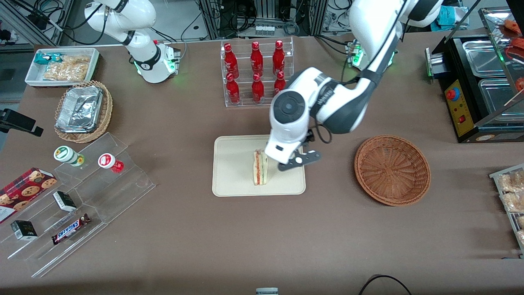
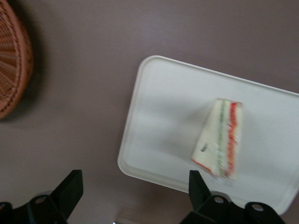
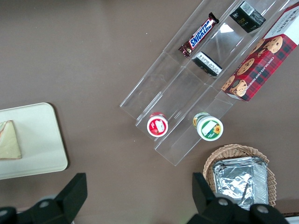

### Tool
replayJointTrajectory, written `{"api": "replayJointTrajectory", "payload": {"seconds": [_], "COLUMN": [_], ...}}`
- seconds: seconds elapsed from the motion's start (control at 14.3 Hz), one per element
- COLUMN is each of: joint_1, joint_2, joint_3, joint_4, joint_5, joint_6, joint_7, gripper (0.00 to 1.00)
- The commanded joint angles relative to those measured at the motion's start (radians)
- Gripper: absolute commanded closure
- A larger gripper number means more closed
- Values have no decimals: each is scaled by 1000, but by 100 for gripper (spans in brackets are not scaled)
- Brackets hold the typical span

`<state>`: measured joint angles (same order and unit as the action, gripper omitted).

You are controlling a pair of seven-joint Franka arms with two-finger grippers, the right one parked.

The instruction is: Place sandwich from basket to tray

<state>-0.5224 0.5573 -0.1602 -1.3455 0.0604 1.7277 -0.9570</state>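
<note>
Gripper (image 2: 135, 196) fingers (image 2: 70, 189) stood spread wide with nothing between them, poised above the tray (image 1: 233, 172) just over its edge toward the working arm's end of the table, near the centre of the front frame (image 1: 295, 160). Close beside it on the tray stood the sandwich (image 1: 260, 167), set on edge with its cut face up; its long axis ran from farther to nearer the front camera, so it appeared as a narrow upright strip just below the frame's centre. The wrist camera showed the sandwich (image 2: 219, 138) as a pale tan wedge, its red and green filling stripes running lengthwise along the cut edge, and apparently in clear wrap. The cream tray (image 2: 163, 121) was flat, round-cornered and low-rimmed. The reddish-brown woven basket (image 1: 392, 169) sat at centre-right of the front frame, well apart from the tray, with no contents.
</note>
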Motion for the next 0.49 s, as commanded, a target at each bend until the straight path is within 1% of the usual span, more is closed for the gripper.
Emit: {"api": "replayJointTrajectory", "payload": {"seconds": [0.0, 0.42], "joint_1": [76, 243], "joint_2": [-129, -353], "joint_3": [-7, -7], "joint_4": [-177, -427], "joint_5": [7, 6], "joint_6": [9, 0], "joint_7": [107, 346], "gripper": [0, 0]}}
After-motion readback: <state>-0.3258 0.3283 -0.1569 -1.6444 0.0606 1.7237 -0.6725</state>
